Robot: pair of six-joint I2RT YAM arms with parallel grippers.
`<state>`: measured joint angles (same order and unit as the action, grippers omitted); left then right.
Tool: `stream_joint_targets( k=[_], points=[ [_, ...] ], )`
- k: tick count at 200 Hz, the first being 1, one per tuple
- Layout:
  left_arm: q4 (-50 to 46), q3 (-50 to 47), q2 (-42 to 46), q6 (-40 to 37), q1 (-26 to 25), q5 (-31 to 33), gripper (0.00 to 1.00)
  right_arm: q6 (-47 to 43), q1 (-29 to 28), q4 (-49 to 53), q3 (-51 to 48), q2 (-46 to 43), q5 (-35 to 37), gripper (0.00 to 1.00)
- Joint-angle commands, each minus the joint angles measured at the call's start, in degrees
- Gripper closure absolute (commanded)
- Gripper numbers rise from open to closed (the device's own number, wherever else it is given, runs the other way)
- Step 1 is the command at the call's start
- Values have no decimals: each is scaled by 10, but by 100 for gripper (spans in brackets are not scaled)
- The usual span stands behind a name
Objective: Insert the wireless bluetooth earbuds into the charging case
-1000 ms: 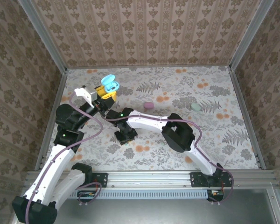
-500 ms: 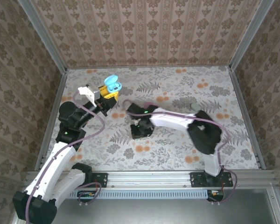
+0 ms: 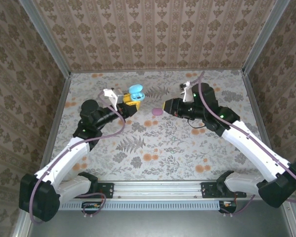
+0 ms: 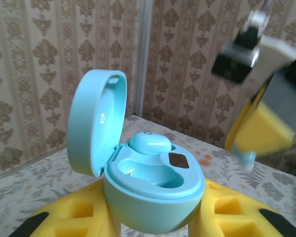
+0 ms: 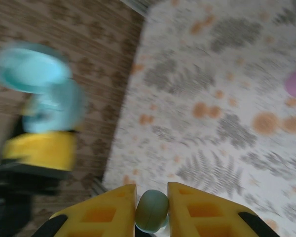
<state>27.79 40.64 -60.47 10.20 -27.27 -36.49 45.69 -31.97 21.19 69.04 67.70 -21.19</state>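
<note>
- The left gripper (image 4: 155, 219) pinches the charging case (image 4: 155, 195) from both sides with its yellow fingers (image 4: 74, 217), holding it by the lower body above the tabletop (image 3: 187, 148).
- The case is upright and open; its lid (image 4: 96, 123) stands up on the left side in the left wrist view.
- One light blue earbud (image 4: 149, 143) sits already in the case; the hollow beside it looks empty.
- The right gripper (image 5: 152, 197) is pressed on a mint-teal earbud (image 5: 151, 212), which sits between its two yellow fingertips.
- In the top view the right gripper points toward the case from the right, near it but not touching.
- A pink oval object lies on the flowered tabletop, between the two grippers and a little nearer to the arm bases.
- The right wrist view is blurred, so the fine details of the case are unclear there.
</note>
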Motion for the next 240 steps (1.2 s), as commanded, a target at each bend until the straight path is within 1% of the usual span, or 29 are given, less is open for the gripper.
stream_joint_targets(
  k=[1,15,49,72,109,240],
  points=[
    [55,9,-19,-15,-13,-31,71,19,0,-43,53,11,-48,76],
    [73,9,-35,-14,-16,-38,71,19,-5,-56,78,28,-67,76],
    [105,8,-53,2,-16,-64,71,22,-29,-81,112,72,-70,76],
    [109,7,-52,9,-16,-71,71,7,-48,-78,142,105,-68,76],
    [103,7,-49,10,-18,-70,71,2,-54,-93,160,142,-64,76],
    [110,9,-41,20,-24,-53,71,-56,-75,3,195,177,-7,76]
  ],
)
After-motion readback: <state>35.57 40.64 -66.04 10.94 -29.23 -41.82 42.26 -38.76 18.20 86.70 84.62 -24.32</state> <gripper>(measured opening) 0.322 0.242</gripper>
